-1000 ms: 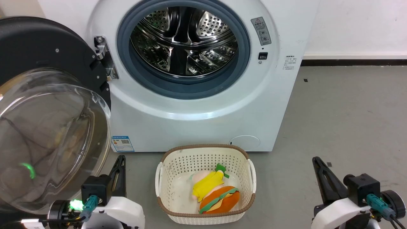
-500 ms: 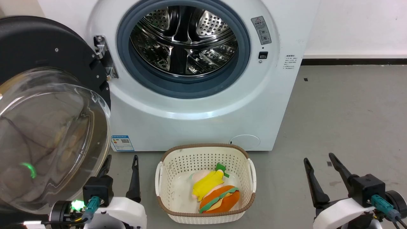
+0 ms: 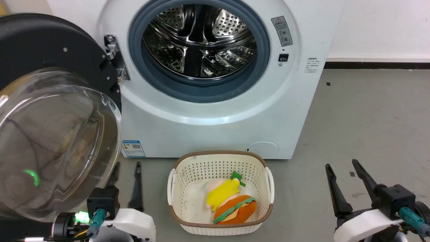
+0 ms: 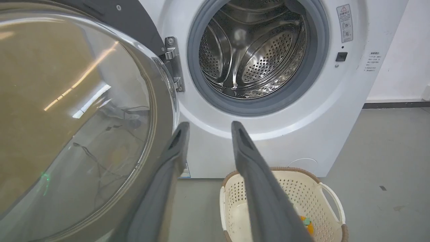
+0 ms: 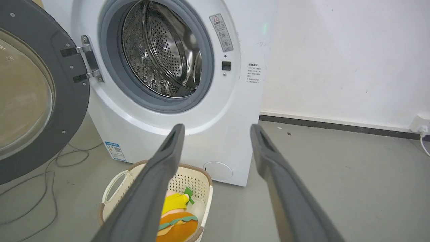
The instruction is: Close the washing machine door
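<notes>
The white washing machine [image 3: 218,114] stands ahead with its steel drum [image 3: 201,40] exposed. Its door [image 3: 50,134], a black rim around a bulging glass bowl, hangs swung wide open on the left hinge [image 3: 114,57]. My left gripper [image 3: 127,164] is open low at the door's lower right edge, with one finger partly behind the glass. In the left wrist view the left gripper [image 4: 209,123] points at the machine's front [image 4: 302,134], beside the door [image 4: 74,117]. My right gripper [image 3: 341,164] is open over the floor at lower right; the right wrist view shows the right gripper [image 5: 217,126] empty.
A cream perforated basket [image 3: 220,154] with a yellow and orange plush toy [image 3: 231,201] sits on the grey floor right in front of the machine, between my arms. A cable [image 5: 50,161] lies on the floor under the door. White wall with dark skirting [image 3: 376,65] at right.
Both grippers went from shut to open over the last second. The head camera shifted slightly, so the whole scene sits a little further right. The door has not swung.
</notes>
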### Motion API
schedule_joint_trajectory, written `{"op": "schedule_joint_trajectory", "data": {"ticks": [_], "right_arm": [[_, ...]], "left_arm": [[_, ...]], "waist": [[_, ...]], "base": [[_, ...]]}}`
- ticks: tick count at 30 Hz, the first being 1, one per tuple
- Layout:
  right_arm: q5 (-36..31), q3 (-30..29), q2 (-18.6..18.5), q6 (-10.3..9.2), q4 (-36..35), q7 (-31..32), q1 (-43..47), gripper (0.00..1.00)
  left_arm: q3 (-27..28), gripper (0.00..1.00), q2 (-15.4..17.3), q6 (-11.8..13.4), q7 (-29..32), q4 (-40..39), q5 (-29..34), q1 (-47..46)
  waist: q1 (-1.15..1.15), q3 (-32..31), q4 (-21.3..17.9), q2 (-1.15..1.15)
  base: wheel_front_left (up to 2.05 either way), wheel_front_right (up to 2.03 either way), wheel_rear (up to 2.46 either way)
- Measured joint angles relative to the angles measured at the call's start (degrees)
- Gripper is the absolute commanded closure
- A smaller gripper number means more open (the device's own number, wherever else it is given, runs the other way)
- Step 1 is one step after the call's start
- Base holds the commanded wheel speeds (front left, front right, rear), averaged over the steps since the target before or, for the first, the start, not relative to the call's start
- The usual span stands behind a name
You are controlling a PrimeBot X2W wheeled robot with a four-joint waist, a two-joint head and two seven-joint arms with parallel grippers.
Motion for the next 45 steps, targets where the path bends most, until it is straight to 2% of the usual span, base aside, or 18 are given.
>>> {"op": "schedule_joint_trajectory", "data": {"ticks": [14, 25, 33, 45], "right_arm": [[1.23, -0.87, 0.00, 0.00, -0.40, -1.70, 0.02, 0.00], [2.00, -1.93, 0.00, 0.00, -0.58, -3.22, 0.02, 0.00], [2.25, -2.49, 0.00, 0.00, -0.43, -4.20, -0.01, 0.00], [2.67, -3.67, 0.00, 0.00, -0.24, -5.52, -0.36, 0.00]], "left_arm": [[0.29, 1.00, -0.01, 1.37, -1.76, -2.66, -1.02, -0.28], [3.20, 1.00, -0.01, 1.69, -3.05, -7.08, -3.22, -1.34], [7.69, 1.00, -0.04, -0.16, -4.08, -11.44, -5.68, -3.37], [21.69, 1.00, 0.05, -6.81, -5.39, -11.83, -16.15, -12.41]], "waist": [[0.00, 0.64, 3.96, 0.00], [0.00, 1.96, 8.64, 0.00], [0.00, 3.29, 11.40, 0.00], [0.00, 6.03, 15.01, 0.00]], "base": [[0.00, 0.00, 0.00], [0.00, 0.00, 0.00], [0.00, 0.00, 0.00], [0.00, 0.00, 0.00]]}}
